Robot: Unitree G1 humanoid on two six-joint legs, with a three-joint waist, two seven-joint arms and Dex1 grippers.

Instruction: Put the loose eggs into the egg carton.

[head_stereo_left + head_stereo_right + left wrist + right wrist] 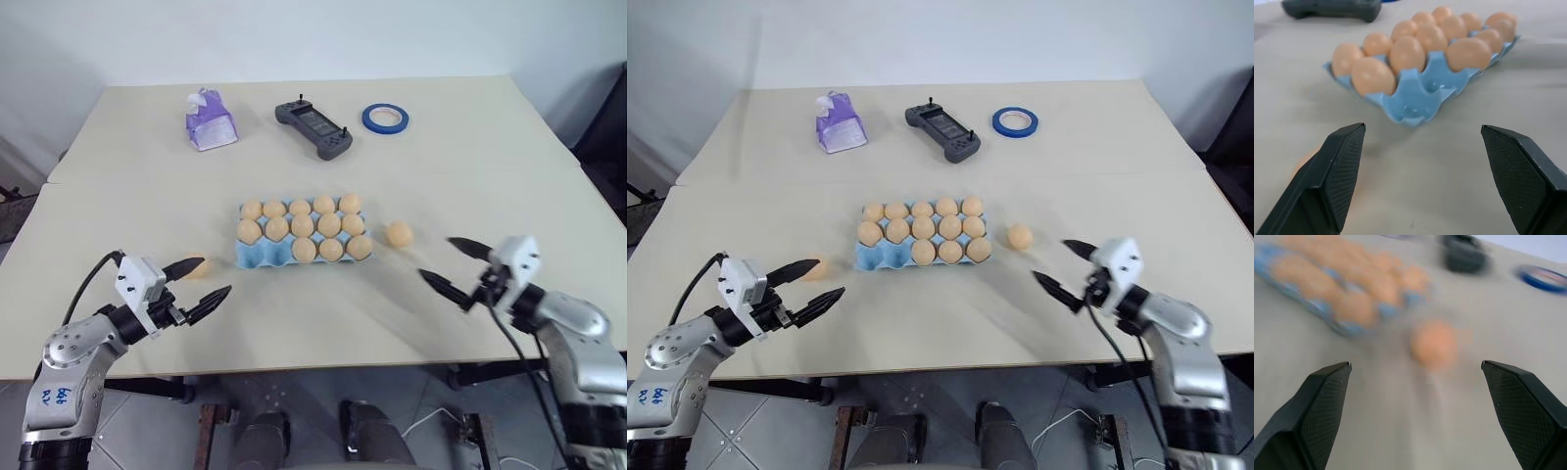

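The light blue egg carton [251, 258] sits mid-table with several eggs in its cups; the two front-left cups are bare. One loose egg [398, 233] lies on the table just right of the carton. Another loose egg [816, 267] lies left of it, partly behind a left fingertip. My left gripper [214, 277] is open near the front left, pointing at the carton [1418, 100], with nothing between its fingers. My right gripper [438, 258] is open at the front right, empty, and faces the right-hand egg [1434, 343].
At the back of the table stand a purple tissue pack [210, 121], a black controller [313, 125] and a blue tape roll [385, 118]. The table's front edge runs just below both grippers.
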